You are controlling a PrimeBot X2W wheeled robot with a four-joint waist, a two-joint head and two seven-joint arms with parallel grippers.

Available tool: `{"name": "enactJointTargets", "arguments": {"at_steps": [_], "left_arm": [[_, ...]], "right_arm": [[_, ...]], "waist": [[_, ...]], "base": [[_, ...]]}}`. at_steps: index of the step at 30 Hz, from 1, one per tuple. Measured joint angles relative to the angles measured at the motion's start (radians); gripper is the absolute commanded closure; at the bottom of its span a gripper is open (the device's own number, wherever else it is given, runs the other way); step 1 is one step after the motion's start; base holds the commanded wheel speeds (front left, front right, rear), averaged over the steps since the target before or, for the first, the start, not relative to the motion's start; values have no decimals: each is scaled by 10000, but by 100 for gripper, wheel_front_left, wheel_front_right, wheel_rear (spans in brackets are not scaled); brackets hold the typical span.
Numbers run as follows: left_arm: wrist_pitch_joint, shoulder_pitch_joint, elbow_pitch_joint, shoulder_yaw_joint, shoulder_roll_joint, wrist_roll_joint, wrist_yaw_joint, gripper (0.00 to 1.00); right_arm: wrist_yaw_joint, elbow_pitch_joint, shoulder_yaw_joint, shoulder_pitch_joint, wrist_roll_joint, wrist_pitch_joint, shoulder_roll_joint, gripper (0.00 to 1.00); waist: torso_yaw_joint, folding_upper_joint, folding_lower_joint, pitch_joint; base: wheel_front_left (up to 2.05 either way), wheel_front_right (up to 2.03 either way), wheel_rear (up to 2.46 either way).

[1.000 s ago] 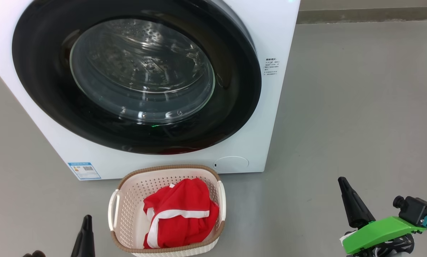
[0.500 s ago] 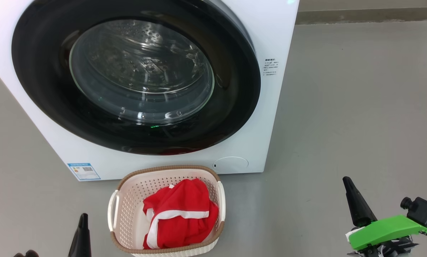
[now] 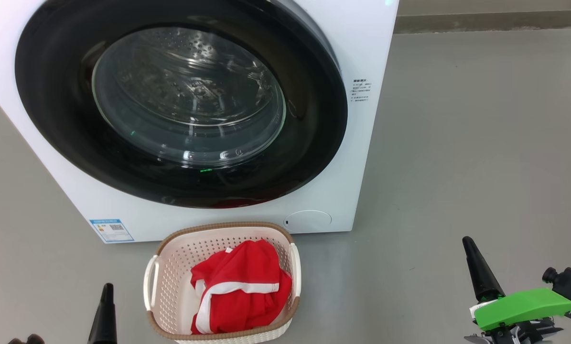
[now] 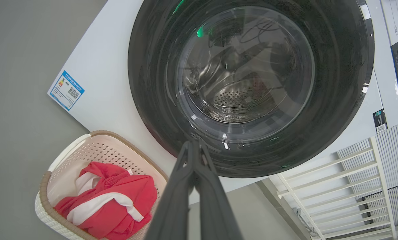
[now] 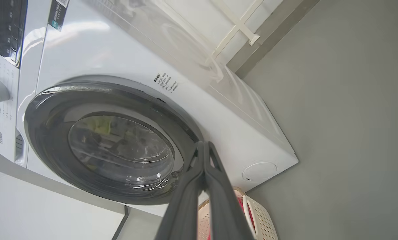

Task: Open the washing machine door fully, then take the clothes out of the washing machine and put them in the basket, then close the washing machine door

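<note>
The left gripper point(image 3: 106, 288) sits low at the near left, just left of the basket point(image 3: 225, 224), its dark fingers pointing up and away toward the washing machine point(image 3: 361, 143); its jaws are pressed together on nothing. The right gripper point(image 3: 467, 241) hangs at the near right over bare grey floor point(image 3: 457, 143), well apart from the basket, tilted so its tip leans left toward the washer, with a green bracket point(image 3: 524, 306) on the wrist behind it; its jaws are likewise closed and empty. In the wrist views, each pair of fingers meets at the tip, the left point(image 4: 193, 144) aimed at the lower rim of the door, the right point(image 5: 203, 145) at the door's right edge. The washing machine door point(image 3: 185, 95) lies flush against the white front, the steel drum showing through its glass. The basket stands on the floor just near of the washer, below the door, and holds the red clothes point(image 3: 242, 282) with white bands, heaped toward its right side. A blue label point(image 3: 112, 230) marks the washer's lower left corner.
</note>
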Motion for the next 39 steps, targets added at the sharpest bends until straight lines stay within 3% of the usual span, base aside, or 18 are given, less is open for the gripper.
{"name": "enactJointTargets", "arguments": {"at_steps": [39], "left_arm": [[1078, -440, 290, 504, -27, -3662, 0, 100]], "right_arm": [[-8, -4, -936, 0, 3680, 1145, 489, 100]], "waist": [[-60, 0, -1, -53]], "base": [[0, 0, 0]]}}
